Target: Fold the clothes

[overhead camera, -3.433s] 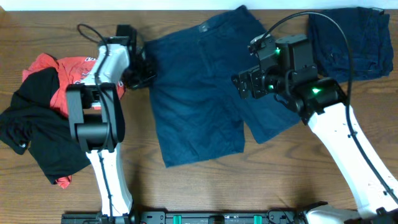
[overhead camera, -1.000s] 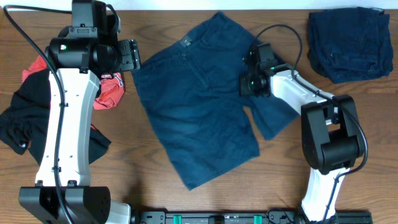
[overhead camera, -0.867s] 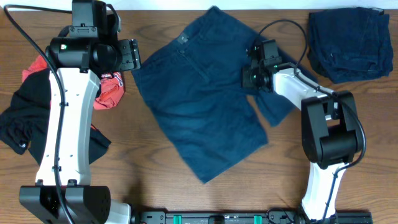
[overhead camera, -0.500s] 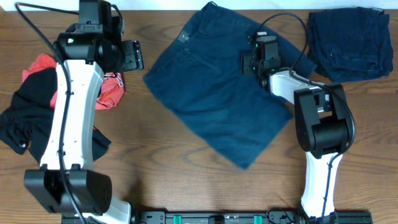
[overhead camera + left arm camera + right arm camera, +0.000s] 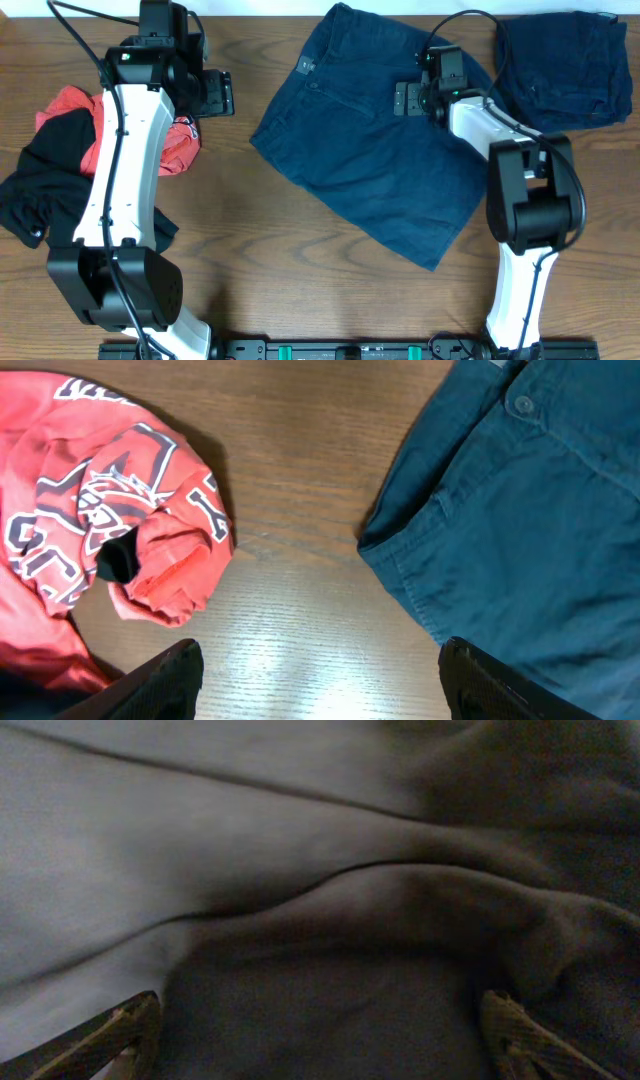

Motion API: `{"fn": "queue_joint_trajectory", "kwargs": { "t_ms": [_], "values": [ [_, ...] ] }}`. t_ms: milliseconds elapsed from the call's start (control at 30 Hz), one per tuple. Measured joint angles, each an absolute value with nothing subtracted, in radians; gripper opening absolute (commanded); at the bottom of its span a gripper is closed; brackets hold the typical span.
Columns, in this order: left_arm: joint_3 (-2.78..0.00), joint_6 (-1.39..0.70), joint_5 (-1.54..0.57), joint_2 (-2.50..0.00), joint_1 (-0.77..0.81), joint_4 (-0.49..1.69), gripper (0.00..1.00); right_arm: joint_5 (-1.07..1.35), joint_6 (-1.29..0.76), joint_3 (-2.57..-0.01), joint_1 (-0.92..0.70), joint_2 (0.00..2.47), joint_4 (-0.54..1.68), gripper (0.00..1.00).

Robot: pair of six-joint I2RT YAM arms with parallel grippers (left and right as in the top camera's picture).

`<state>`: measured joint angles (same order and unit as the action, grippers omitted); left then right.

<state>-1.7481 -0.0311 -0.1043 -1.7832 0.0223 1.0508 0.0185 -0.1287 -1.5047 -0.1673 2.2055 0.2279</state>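
Releasing denim shorts (image 5: 370, 150) on the desk (image 5: 300, 280).
Right tool (image 5: 408, 100), shut a second ago, stands open over the shorts' upper right; left tool (image 5: 225, 95), open and empty, hovers left of them.

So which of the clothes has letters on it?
The red T-shirt, crumpled at the far left, with white letters printed on it. The spread shorts and the folded denim are plain dark blue, and the black garment shows no print.
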Motion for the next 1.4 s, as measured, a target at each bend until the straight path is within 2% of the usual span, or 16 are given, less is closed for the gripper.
{"fn": "queue_joint_trajectory", "kwargs": {
  "t_ms": [233, 433, 600, 867, 1133, 1400],
  "values": [
    [-1.691, 0.068, -0.191, -1.784, 0.022, 1.059, 0.79, 0.126, -0.13, -1.542, -0.187, 1.936, 0.447, 0.99],
    [-1.573, 0.192, -0.324, -1.785, 0.022, 0.979, 0.89, 0.168, -0.129, -1.569, -0.203, 1.747, 0.665, 0.99],
    [-1.469, 0.266, -0.406, -1.791, 0.022, 0.868, 0.96, 0.182, -0.129, -1.568, -0.211, 1.719, 0.795, 0.99],
    [-1.401, 0.313, -0.458, -1.869, 0.022, 0.656, 0.96, 0.254, -0.13, -1.568, -0.216, 1.716, 0.875, 0.98],
    [-1.399, 0.334, -0.465, -2.007, 0.022, 0.594, 0.94, 0.294, -0.13, -1.568, -0.241, 1.715, 0.87, 0.95],
    [-1.398, 0.342, -0.466, -2.041, 0.022, 0.59, 0.82, 0.306, -0.13, -1.568, -0.255, 1.714, 0.847, 0.92]
  ]
}}
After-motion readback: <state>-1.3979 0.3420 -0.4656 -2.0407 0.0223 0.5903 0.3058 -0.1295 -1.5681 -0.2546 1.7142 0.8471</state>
